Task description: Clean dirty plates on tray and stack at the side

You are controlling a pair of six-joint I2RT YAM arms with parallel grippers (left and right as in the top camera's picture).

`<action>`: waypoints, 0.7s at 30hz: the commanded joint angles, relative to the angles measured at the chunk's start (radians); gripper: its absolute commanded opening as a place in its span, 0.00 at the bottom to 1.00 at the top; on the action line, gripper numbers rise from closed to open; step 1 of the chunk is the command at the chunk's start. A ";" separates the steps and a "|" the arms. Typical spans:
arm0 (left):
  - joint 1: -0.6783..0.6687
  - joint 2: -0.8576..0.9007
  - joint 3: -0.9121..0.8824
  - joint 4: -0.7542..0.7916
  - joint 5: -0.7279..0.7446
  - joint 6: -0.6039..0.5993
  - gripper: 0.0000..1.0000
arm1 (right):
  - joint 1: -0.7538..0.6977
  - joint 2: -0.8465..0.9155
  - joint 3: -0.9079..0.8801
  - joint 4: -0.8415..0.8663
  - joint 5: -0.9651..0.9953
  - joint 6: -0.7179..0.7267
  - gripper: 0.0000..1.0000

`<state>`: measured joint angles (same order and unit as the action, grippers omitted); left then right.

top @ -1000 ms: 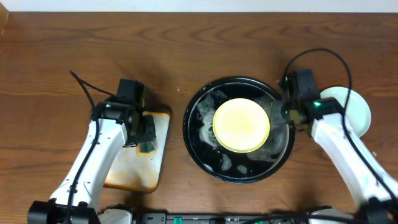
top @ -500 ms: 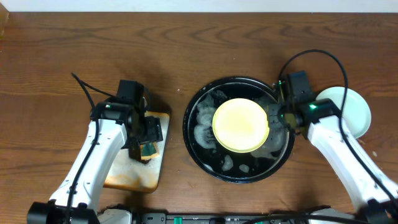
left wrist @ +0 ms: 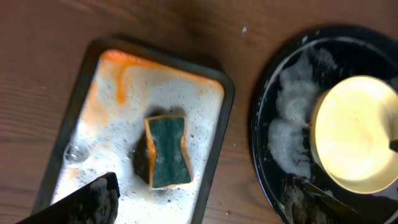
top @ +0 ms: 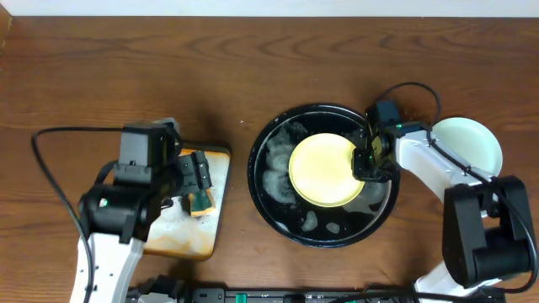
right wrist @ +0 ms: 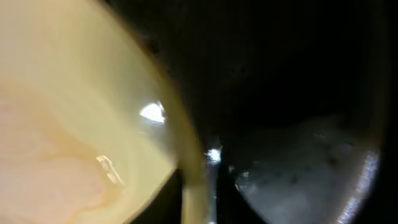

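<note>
Right tool (top: 369, 166) pinches the yellow plate (top: 324, 168) on the black tray (top: 255, 181)

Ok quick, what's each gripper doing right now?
Left gripper: jaws open, holding nothing; the sponge lies loose on the metal tray.
Right gripper: jaws shut, apparently pinching the yellow plate at its rim.

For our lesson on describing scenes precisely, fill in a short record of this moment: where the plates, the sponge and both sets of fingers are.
yellow plate: inside the black tray, foam around it
pale green plate: on the table, right of the black tray
sponge: lying free on the metal tray
left fingers: open, over the metal tray, not touching the sponge
right fingers: shut at the yellow plate's right rim; grip itself unclear
</note>
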<state>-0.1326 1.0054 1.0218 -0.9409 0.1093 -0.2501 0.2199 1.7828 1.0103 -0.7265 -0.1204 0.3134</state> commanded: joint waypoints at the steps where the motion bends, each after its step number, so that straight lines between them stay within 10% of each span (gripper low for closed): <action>1: 0.005 -0.024 0.019 -0.005 -0.032 0.006 0.85 | -0.009 0.036 0.001 0.012 0.004 0.002 0.01; 21: 0.005 -0.025 0.019 -0.005 -0.032 0.006 0.86 | 0.135 -0.438 0.012 0.037 0.523 -0.227 0.01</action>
<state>-0.1326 0.9817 1.0218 -0.9417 0.0975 -0.2501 0.3088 1.3678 1.0180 -0.6937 0.2523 0.1768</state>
